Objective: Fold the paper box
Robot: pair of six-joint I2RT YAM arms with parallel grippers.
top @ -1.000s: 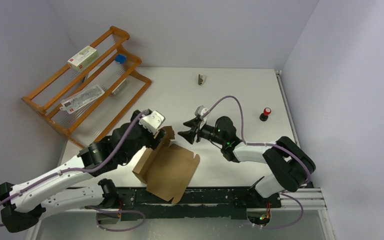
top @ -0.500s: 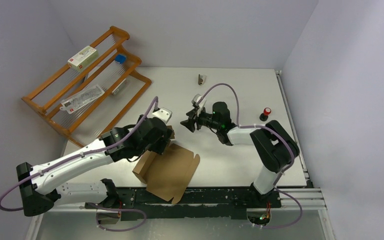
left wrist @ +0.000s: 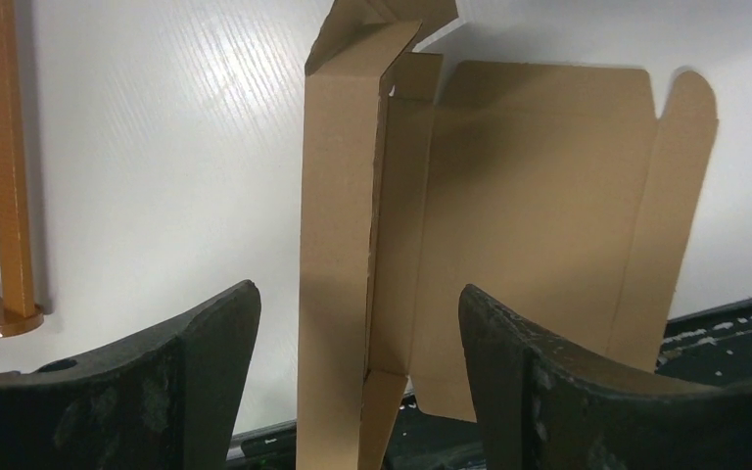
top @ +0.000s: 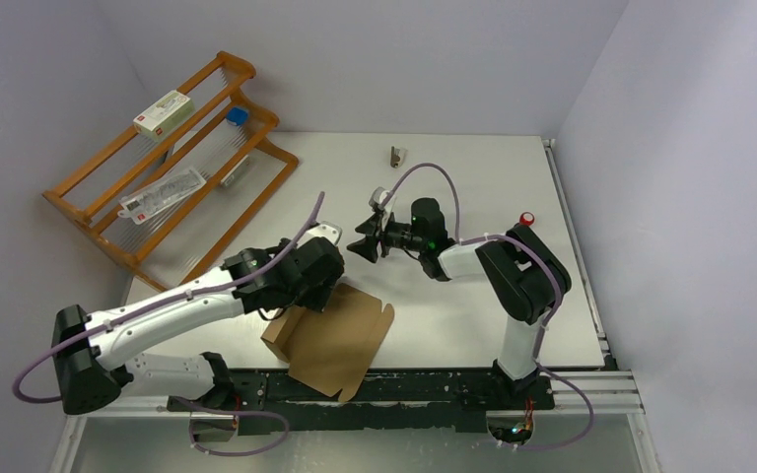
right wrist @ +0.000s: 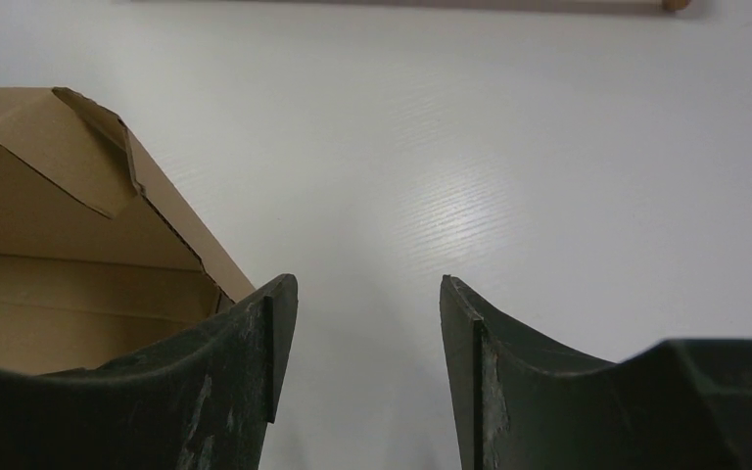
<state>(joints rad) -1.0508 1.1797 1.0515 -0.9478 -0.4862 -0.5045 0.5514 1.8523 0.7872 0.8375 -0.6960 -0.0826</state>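
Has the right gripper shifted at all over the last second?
Yes. The right gripper has drifted slightly up in the top view, ending closer to the small grey object that sits beyond it.

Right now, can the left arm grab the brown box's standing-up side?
Probably yes: the left gripper is open and lined up with the raised wall of the paper box, nothing between.

**No text can be read**

No word or number is legible in any view. The white carton point(top: 164, 111) on the wooden rack point(top: 235, 67) carries red print, but it is too small to make out. The flat packet point(top: 163, 194) one shelf lower has a red mark, equally illegible. The paper box point(left wrist: 509, 235) is plain brown cardboard.
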